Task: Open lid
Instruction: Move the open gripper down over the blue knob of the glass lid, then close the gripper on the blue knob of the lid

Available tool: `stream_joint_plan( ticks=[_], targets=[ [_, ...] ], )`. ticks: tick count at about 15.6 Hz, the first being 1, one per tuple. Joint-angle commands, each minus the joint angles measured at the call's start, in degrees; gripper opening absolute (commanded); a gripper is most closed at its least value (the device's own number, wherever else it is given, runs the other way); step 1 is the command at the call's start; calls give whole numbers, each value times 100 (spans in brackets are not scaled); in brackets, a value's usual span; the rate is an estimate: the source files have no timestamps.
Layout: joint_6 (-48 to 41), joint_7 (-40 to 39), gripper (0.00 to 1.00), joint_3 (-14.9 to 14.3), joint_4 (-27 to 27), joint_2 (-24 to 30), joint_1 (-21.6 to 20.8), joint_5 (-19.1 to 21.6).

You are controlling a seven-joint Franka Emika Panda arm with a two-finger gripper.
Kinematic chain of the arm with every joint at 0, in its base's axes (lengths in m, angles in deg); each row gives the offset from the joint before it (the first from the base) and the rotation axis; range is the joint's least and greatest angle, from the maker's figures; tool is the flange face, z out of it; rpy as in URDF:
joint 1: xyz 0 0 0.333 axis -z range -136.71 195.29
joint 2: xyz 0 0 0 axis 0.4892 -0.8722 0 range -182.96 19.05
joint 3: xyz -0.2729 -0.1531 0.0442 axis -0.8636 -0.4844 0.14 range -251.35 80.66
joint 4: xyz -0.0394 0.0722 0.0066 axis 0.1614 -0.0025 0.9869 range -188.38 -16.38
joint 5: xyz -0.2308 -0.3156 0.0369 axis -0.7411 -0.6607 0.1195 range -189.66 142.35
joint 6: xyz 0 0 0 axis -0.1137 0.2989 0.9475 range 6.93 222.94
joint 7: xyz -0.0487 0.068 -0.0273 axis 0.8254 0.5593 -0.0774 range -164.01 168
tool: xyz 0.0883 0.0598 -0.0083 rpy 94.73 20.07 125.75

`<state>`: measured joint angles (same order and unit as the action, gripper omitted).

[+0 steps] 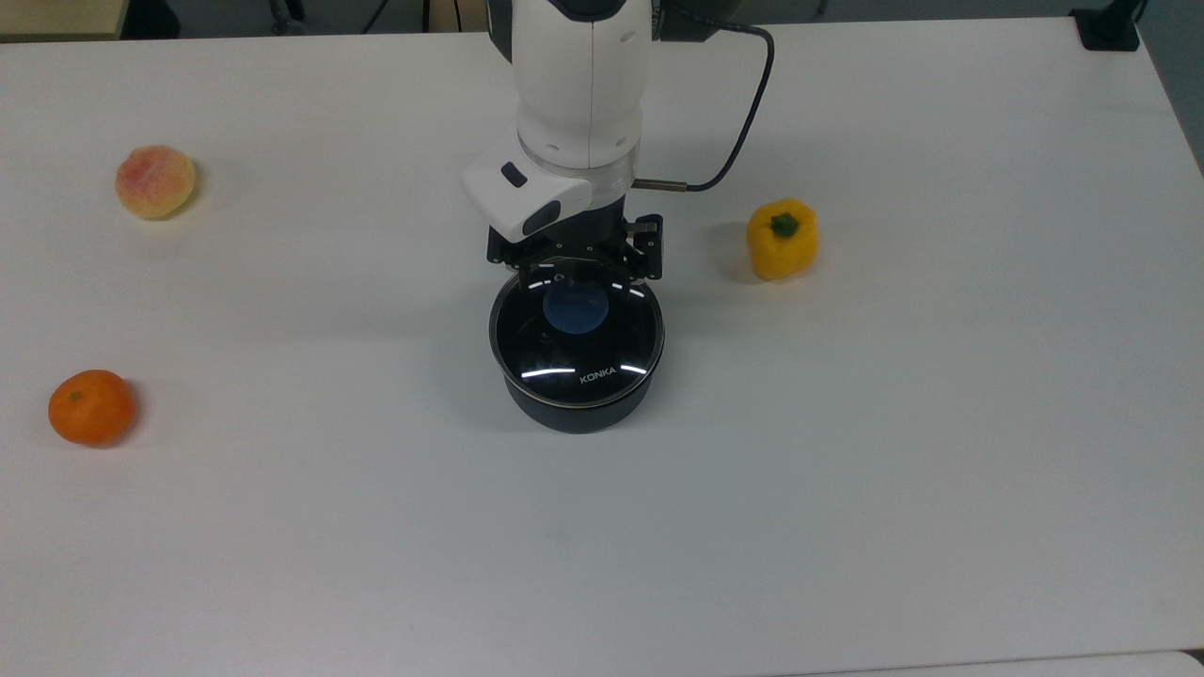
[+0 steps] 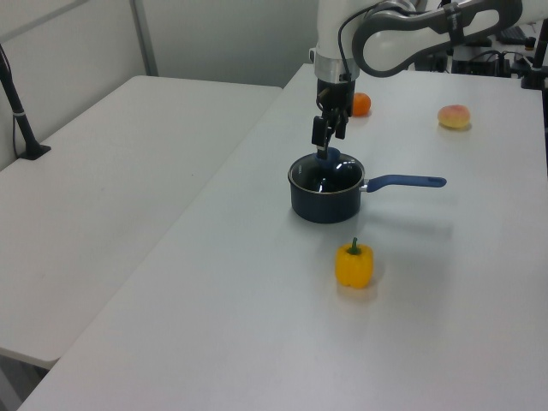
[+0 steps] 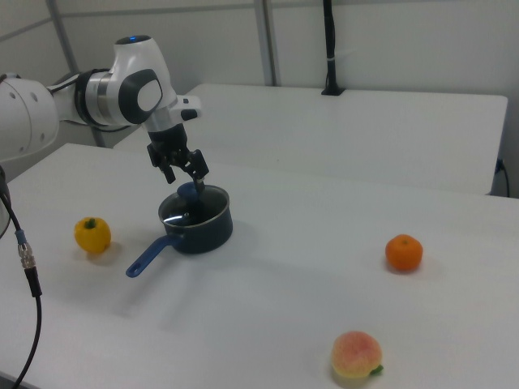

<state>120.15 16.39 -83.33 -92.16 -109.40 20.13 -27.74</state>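
The gripper (image 1: 574,282) hangs just above the blue knob (image 1: 576,311) of the lid (image 1: 577,329), and its fingers are spread apart with nothing in them, so I think the job is at the reaching step. The lid sits flat on the pot (image 1: 576,412) in the middle of the table (image 1: 847,517); next the fingers should go down on both sides of the knob, squeeze it and lift straight up. I count one lid, one pot, one yellow pepper (image 1: 783,239), one orange (image 1: 91,407) and one peach (image 1: 155,181).
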Motion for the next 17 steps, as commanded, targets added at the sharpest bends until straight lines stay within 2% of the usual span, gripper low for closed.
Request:
stream_joint_plan(
  ticks=[1, 5, 9, 12, 13, 17],
  targets=[
    [300, 186, 99, -43, -107, -41, -68, -242],
    [380, 195, 79, -34, -212, -41, -68, -523],
    [371, 134, 38, -8, -274, -33, -68, -532],
    [371, 134, 15, 1, -274, -32, -68, -532],
    [371, 134, 11, 1, -274, -24, -68, -532],
    [354, 116, 9, 1, -265, 46, -68, -532]
  ],
)
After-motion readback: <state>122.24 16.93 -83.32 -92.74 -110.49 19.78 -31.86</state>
